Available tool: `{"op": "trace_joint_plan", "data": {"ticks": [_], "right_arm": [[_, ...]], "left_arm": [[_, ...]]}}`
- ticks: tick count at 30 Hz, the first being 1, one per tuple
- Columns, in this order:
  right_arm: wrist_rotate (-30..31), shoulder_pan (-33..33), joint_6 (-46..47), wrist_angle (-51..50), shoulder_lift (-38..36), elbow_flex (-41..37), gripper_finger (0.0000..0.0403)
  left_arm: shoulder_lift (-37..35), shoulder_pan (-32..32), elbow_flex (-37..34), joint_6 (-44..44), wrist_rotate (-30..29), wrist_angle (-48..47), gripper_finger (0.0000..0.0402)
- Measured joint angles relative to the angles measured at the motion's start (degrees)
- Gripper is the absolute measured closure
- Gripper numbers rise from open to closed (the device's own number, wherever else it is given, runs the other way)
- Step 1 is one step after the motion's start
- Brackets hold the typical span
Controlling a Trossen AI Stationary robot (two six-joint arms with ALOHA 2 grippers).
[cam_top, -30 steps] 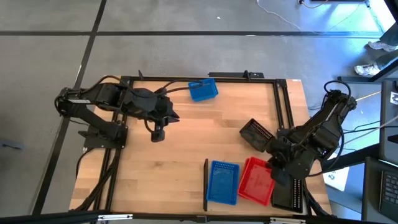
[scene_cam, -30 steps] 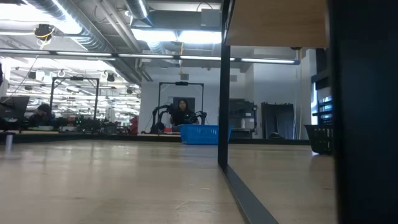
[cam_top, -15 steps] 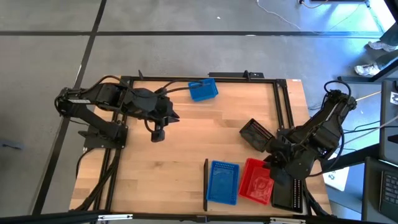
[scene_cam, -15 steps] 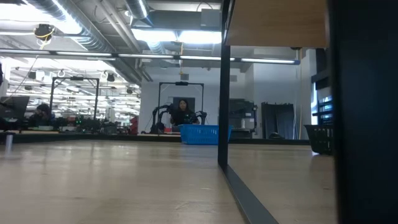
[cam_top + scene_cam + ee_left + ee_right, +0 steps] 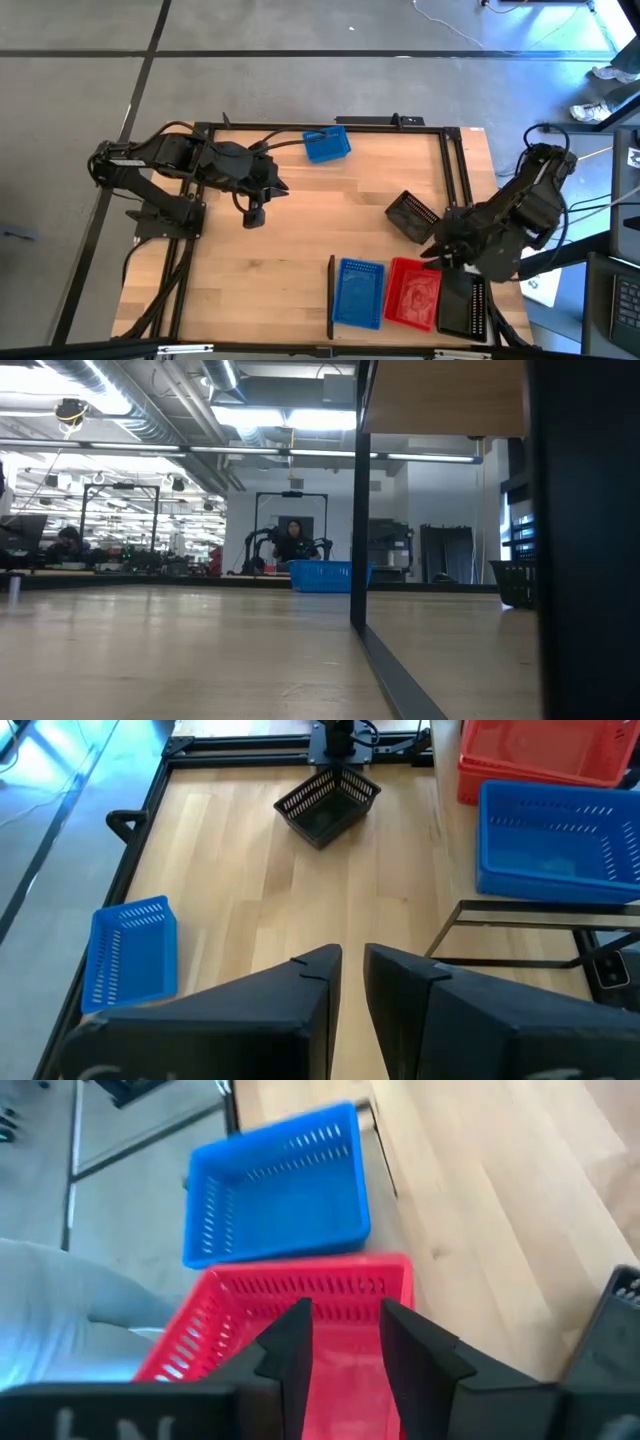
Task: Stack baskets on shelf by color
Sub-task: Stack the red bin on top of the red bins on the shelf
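On the shelf, edged by a black bar (image 5: 331, 297), at the table's near right stand a blue basket (image 5: 358, 293), a red basket (image 5: 412, 293) and a black basket (image 5: 465, 308), side by side. My right gripper (image 5: 438, 255) is open. It hovers over the red basket (image 5: 300, 1295), near its far right corner, and I see nothing between its fingers. Another black basket (image 5: 410, 215) sits askew on the table. A second blue basket (image 5: 326, 144) rests at the far edge. My left gripper (image 5: 254, 218) waits, shut, over the table's left middle.
Black frame rails (image 5: 455, 170) run along the table's far and right sides. Bare wood lies between the left gripper (image 5: 352, 955) and the black basket (image 5: 328, 805). In the low view a black post (image 5: 360, 490) carries the shelf, and people sit in the room behind.
The red basket has turned from a skewed pose and now lies square beside the blue one on the shelf. My right gripper has drawn back from it toward the table's far edge. The left arm has kept still.
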Motion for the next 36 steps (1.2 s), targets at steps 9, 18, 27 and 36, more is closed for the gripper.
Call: {"op": "trace_joint_plan", "data": {"ticks": [9, 18, 27, 36], "right_arm": [[-3.1, 0.9, 5.2, -2.2, 0.3, 0.8, 0.0287], [-4.5, 3.6, 10.8, -3.0, 0.5, 0.5, 0.0316], [-4.5, 3.8, 17.0, -10.5, 0.7, 0.5, 0.0328], [-4.5, 3.8, 17.0, -11.2, 2.9, 0.5, 0.0328]], "left_arm": [[0.0, 0.0, 0.0, 0.0, 0.0, 0.0, 0.0361], [0.0, 0.0, 0.0, 0.0, 0.0, -0.1, 0.0361], [0.0, 0.0, 0.0, 0.0, 0.0, -0.1, 0.0361], [0.0, 0.0, 0.0, 0.0, 0.0, -0.1, 0.0361]]}}
